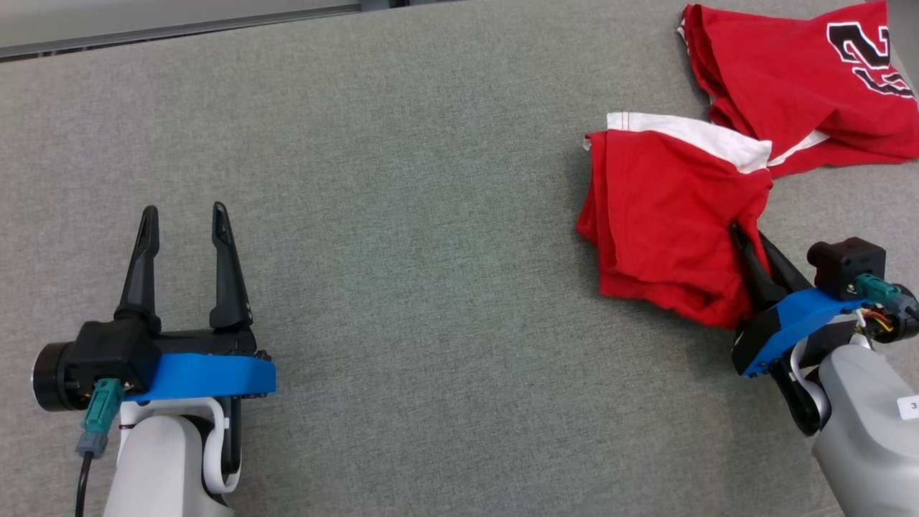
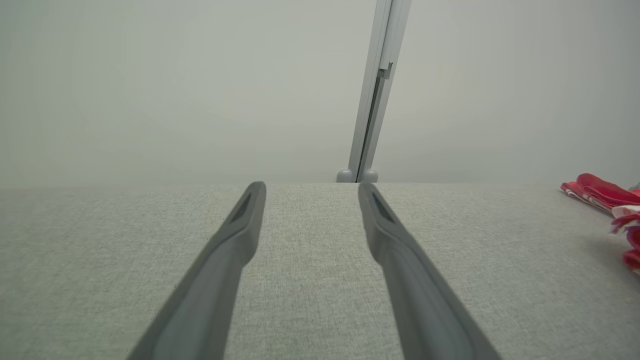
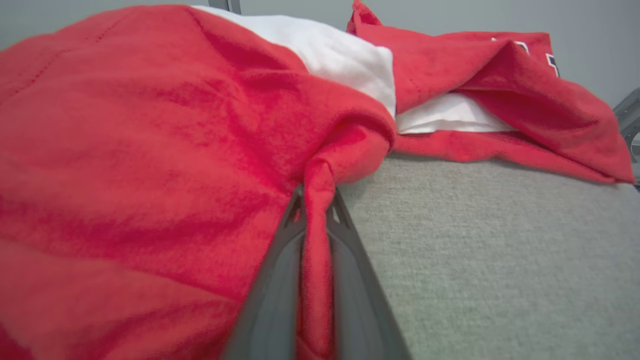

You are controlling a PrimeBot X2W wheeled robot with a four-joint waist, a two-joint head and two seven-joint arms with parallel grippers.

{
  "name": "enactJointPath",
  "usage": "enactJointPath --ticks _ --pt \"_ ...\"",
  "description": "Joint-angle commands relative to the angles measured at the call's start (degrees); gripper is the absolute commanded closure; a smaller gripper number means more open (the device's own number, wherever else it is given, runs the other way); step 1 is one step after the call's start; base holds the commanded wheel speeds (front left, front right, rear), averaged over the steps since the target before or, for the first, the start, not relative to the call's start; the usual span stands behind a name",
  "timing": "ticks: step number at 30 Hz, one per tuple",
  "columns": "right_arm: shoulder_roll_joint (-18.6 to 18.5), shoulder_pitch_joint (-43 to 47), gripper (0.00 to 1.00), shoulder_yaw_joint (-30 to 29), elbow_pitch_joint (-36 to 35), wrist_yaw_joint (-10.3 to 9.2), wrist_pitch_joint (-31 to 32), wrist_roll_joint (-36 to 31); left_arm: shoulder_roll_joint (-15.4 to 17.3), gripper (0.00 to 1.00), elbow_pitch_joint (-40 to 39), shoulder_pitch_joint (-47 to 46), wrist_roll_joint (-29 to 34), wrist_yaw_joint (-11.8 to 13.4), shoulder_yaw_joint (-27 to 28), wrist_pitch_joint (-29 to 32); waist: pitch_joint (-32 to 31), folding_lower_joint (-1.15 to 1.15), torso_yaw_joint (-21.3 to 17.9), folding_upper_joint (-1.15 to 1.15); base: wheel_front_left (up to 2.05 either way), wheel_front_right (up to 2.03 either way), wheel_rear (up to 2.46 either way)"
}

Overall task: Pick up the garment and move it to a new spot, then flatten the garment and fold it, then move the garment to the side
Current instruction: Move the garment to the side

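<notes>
We read a large black numeral [image 1: 854, 44] edged in white on the red garment [image 1: 775, 79], well beyond the jaws of the right gripper [image 1: 743, 240]: a 2, with a second character beside it that we cannot make out. Behind those jaws, a small white label [image 1: 910, 406] on the pale forearm [image 1: 858, 431] shows a 3, cut by the picture's edge.

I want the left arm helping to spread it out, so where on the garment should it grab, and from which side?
I'd take the white-banded edge at the far left corner of the garment, coming in low from the left across the table. That edge lies exposed and faces the open left gripper, well apart from the fold the right gripper pinches.
</notes>
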Motion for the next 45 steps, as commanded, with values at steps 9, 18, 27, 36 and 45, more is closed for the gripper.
enactJointPath --ticks 9,18,27,36,45 --pt "-3.10 -8.27 1.00 0.94 -3.03 -0.01 -0.28 -3.35 0.05 0.00 -1.04 -2.17 0.95 -0.42 -0.40 -0.25 2.03 0.00 1.74 0.00 0.00 0.00 0.00" --pt "-11.13 -16.96 1.00 2.10 -0.62 -0.01 2.80 -1.00 0.21 0.00 -2.32 -2.48 1.33 -0.49 -0.01 -0.25 4.90 0.00 2.27 0.00 0.00 0.00 0.00" --pt "-22.76 -24.22 1.00 5.08 4.09 -0.02 6.59 4.92 0.92 0.00 -4.08 -5.04 2.23 -0.96 -0.77 -0.25 9.54 0.00 3.19 0.00 0.00 0.00 0.00" --pt "-28.27 -29.72 1.00 8.65 8.74 -0.02 8.79 5.16 1.57 0.00 -5.51 -6.40 2.40 -1.04 -1.25 -0.25 12.38 0.00 4.47 0.00 0.00 0.00 0.00" --pt "-25.95 -34.97 0.00 7.51 15.28 -0.02 4.63 0.77 1.70 0.00 -6.27 -6.74 2.34 -0.36 -0.90 -0.25 13.16 0.00 4.70 0.00 0.00 0.00 0.00"
